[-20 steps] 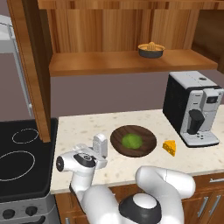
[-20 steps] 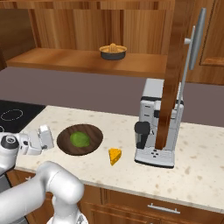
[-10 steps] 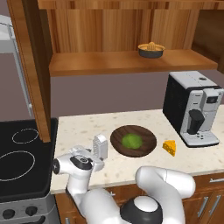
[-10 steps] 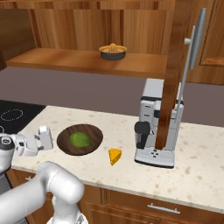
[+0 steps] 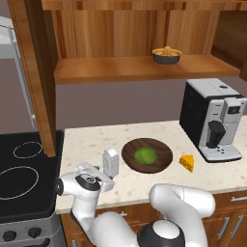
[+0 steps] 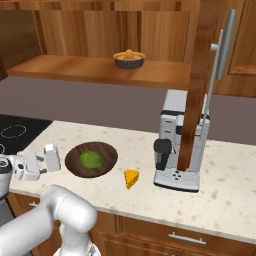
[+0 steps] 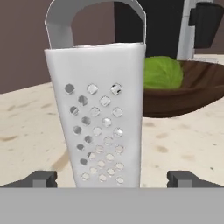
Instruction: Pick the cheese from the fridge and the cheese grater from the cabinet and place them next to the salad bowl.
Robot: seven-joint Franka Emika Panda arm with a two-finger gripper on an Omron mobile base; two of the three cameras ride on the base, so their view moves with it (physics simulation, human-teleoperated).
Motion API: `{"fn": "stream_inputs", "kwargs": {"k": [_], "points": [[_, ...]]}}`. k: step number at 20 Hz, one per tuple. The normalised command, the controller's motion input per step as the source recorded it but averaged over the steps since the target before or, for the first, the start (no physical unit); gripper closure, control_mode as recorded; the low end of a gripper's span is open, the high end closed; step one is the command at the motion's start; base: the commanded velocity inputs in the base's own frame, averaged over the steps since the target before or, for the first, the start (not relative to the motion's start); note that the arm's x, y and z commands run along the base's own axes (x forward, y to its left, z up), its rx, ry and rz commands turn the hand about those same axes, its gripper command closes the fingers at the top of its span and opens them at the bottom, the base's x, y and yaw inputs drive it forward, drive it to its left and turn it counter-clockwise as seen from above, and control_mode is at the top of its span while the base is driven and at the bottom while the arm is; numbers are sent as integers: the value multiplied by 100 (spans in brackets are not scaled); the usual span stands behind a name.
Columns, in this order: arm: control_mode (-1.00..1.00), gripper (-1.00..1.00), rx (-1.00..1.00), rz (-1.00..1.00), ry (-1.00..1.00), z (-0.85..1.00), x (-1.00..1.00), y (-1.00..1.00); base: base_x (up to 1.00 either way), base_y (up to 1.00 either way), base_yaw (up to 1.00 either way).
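Observation:
The cheese grater [image 5: 110,162] [image 6: 51,157] stands upright on the counter, just left of the salad bowl [image 5: 161,164] [image 6: 107,160]. My gripper [image 5: 102,172] [image 6: 41,165] is low at the counter's front left, open and pointing at the grater. In the hand view the grater [image 7: 103,118] rises close between the spread fingertips [image 7: 41,178], which do not touch it, and the salad bowl [image 7: 192,94] lies behind it. The cheese [image 5: 187,162] [image 6: 131,177] lies on the counter right of the bowl. The cabinet [image 5: 144,67] hangs open above. The fridge is out of view.
A coffee machine [image 5: 212,125] [image 6: 180,145] stands at the counter's right. A black cooktop [image 5: 24,169] adjoins the counter on the left. The open cabinet doors [image 5: 34,72] [image 6: 197,85] hang over the counter. A small dark citrus juicer with an orange top sits on the cabinet shelf.
My hand has drawn back slightly from the grater, toward the counter's front left. The grater, bowl and cheese have stayed where they were.

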Motion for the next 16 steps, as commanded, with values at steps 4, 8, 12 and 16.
{"fn": "stream_inputs", "kwargs": {"k": [4,8,12,16], "points": [[-100,-100,0,0,0,32,-28,-1,0,0,0],[-100,-100,0,4,13,37,-21,-11,0,0,0],[-100,-100,0,15,12,34,-24,-16,0,0,0],[-100,-100,5,23,6,28,-26,-13,0,0,0]]}}
